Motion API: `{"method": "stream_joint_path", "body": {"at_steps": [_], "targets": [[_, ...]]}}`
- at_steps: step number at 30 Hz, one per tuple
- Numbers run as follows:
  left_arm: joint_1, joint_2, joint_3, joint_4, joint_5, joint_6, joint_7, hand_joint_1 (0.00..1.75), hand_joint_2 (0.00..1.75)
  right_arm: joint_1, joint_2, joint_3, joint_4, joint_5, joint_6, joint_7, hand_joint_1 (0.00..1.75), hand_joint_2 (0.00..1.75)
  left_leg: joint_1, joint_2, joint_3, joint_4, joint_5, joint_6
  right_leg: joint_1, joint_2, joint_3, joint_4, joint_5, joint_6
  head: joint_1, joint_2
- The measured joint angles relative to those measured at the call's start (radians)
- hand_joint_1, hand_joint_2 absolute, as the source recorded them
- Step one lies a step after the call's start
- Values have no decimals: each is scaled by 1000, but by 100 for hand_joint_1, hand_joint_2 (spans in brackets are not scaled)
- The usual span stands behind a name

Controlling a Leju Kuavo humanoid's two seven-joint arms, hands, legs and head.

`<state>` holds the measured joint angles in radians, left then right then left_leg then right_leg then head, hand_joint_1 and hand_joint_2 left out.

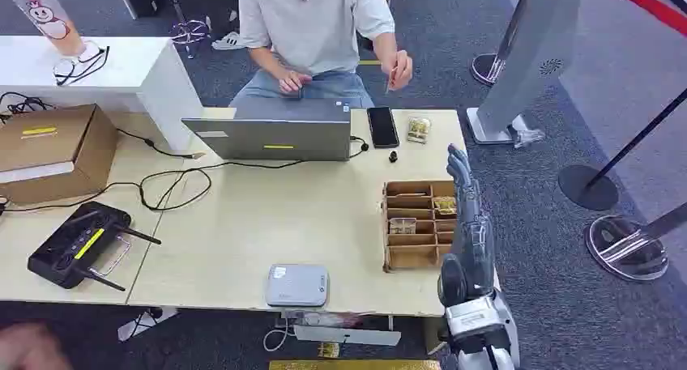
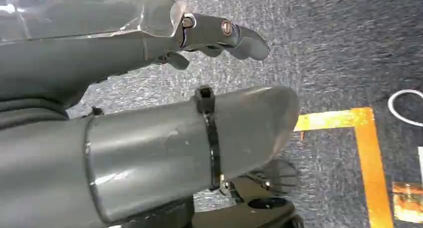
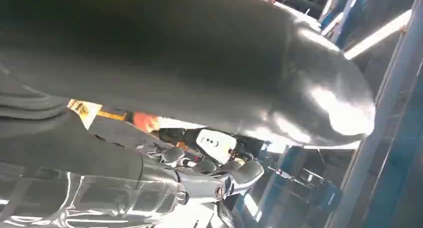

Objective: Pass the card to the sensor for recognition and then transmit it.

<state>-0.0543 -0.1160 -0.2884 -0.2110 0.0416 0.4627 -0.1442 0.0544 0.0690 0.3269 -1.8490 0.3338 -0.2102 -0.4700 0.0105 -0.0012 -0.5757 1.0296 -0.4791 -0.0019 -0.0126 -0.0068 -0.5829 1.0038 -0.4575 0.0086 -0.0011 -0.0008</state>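
Task at its start: card (image 1: 390,80) pinched in person's hand (image 1: 399,69) beyond table (image 1: 243,224), well apart from sensor (image 1: 297,285); right hand (image 1: 470,224) raised, fingers spread, empty; left hand (image 2: 149,113) hanging over floor, empty.

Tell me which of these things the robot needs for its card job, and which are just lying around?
Job:
right hand, raised over the table edge
card in the person's hand
grey sensor box

Lying about:
laptop
phone
cardboard tray
black router
cardboard box
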Motion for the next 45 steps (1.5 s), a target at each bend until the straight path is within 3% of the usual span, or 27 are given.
{"method": "stream_joint_path", "body": {"at_steps": [12,20,30,43,44,45], "targets": [[-1,12,0,8,-8,-19,30,0,0,-69,-1,11,44,58,6,22,0,0,0,0,0,0,0,0,0,0,0,0,0,0,0,0],[-1,23,0,11,-19,-35,68,0,0,-191,-15,32,138,157,-12,45,0,0,0,0,0,0,1,0,0,0,0,0,0,0,0,0],[-1,22,0,11,-21,-30,45,0,0,-353,-30,71,317,168,-33,47,0,0,0,0,0,0,1,-1,0,0,0,0,1,0,0,0],[-1,17,0,12,-23,-30,39,0,0,-533,-32,133,515,269,-139,63,0,0,0,0,0,0,2,-1,0,0,0,0,1,0,0,0],[-1,17,0,12,-23,-30,40,0,0,-546,-32,139,531,285,-153,64,0,175,0,0,0,0,2,-1,0,0,0,0,1,0,0,0],[-1,17,0,12,-23,-30,40,0,0,-558,-32,143,547,303,-169,68,0,175,0,0,0,0,2,-1,0,0,0,0,1,0,0,0]]}}
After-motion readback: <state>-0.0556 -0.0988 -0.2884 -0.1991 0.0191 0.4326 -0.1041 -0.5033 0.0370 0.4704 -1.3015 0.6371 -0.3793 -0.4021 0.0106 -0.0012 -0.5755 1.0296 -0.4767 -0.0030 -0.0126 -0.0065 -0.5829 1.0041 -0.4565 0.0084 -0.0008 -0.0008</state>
